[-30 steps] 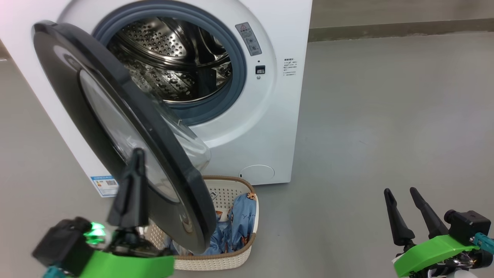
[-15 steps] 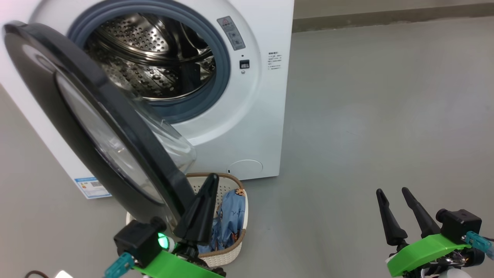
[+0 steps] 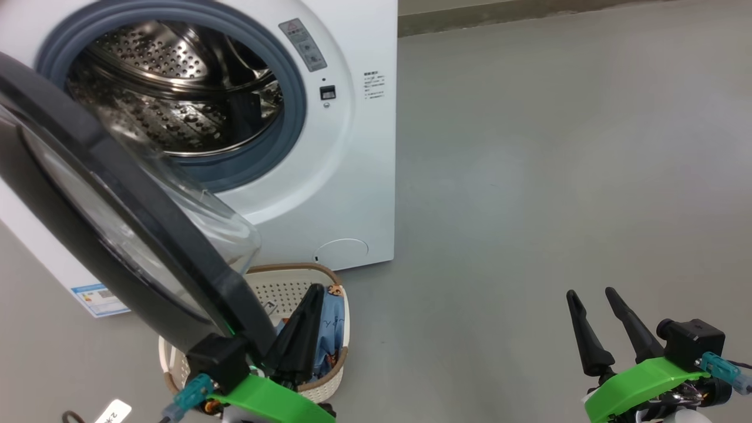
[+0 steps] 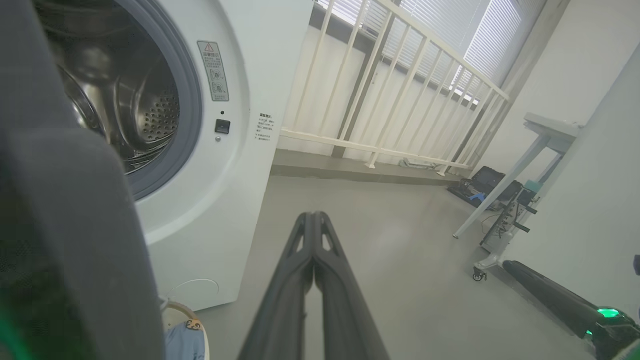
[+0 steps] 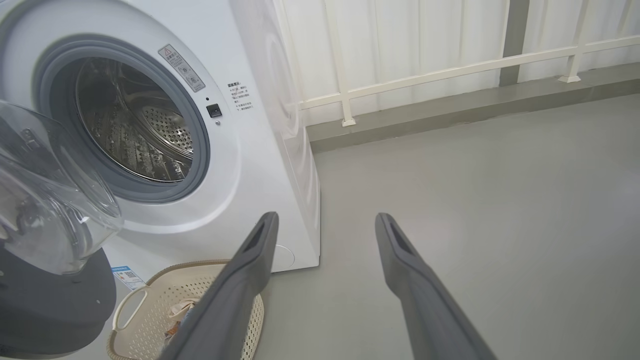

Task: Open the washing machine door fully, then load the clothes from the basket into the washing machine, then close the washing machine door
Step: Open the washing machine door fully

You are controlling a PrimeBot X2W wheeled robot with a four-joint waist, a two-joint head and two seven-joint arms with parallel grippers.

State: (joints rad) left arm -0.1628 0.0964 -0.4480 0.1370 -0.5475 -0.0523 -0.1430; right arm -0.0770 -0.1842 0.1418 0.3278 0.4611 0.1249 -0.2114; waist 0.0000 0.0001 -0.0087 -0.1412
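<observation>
Since a second ago the left gripper has gone from in front of the door glass to the door's lower edge, above the basket. The head camera has also swung, so the machine now sits further toward the left of that view.

The washing machine stands on a grey floor. Its grey gasket frames a perforated steel drum with no laundry visible inside. The washing machine door stands open, swung out to the left of the opening, with its black rim edge-on to the head camera and its clear glass bowl bulging toward the drum.

The basket sits on the floor at the foot of the machine's front, partly under the door's lower edge. The clothes, blue with small bear faces, lie inside it against its right wall.

The left gripper's fingers are clenched together with nothing between them. They point up over the basket, just beside the door's bottom rim. Whether they touch the rim cannot be told.

The right gripper hovers over bare floor at the lower right, well apart from the machine. Its fingers are spread wide and hold nothing.

A blue label sticker shows low on the machine's front, left of the basket.
</observation>
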